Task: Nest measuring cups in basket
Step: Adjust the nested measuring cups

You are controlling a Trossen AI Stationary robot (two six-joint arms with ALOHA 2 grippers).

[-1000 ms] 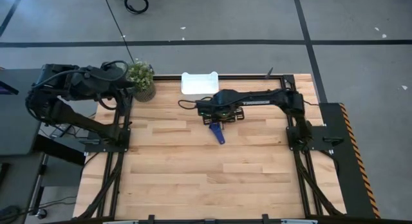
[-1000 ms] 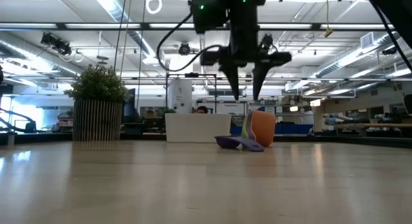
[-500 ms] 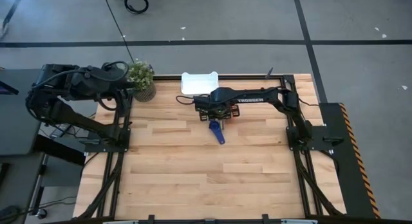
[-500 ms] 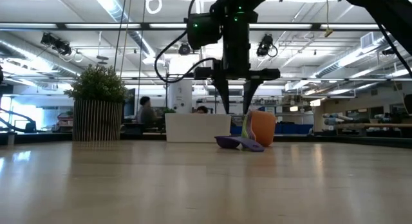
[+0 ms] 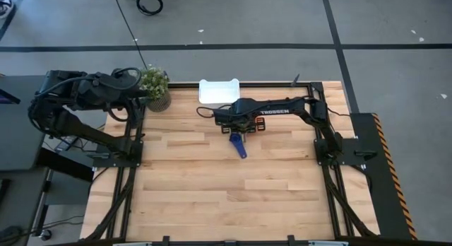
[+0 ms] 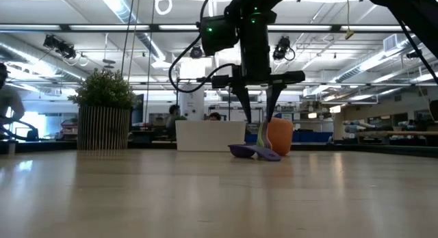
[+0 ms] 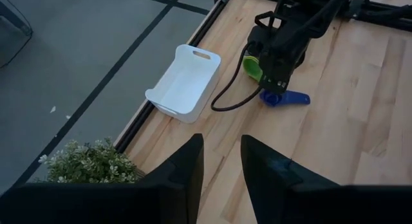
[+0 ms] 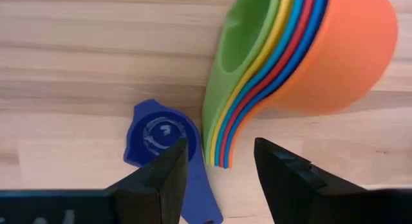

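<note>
A nested stack of measuring cups (image 8: 309,56) lies on its side on the table, orange outermost (image 6: 279,135), green innermost (image 7: 252,66). A single blue cup (image 8: 161,137) lies mouth up beside the stack's rims, its handle (image 5: 241,150) pointing toward the near edge. My right gripper (image 8: 222,169) is open and points down just above them (image 6: 258,120), one finger over the blue cup and the other past the stack's rims. The white basket (image 5: 219,90) stands at the far edge. My left gripper (image 7: 222,166) is open and waits beyond the table's left side.
A potted green plant (image 5: 155,87) stands at the far left corner, next to the basket. A black frame (image 5: 332,161) borders the table. The near half of the wooden tabletop (image 5: 226,196) is bare. People show in the room behind, in the low view.
My right gripper has come down a little above the cups. Its fingers have stayed open. The cups have not moved.
</note>
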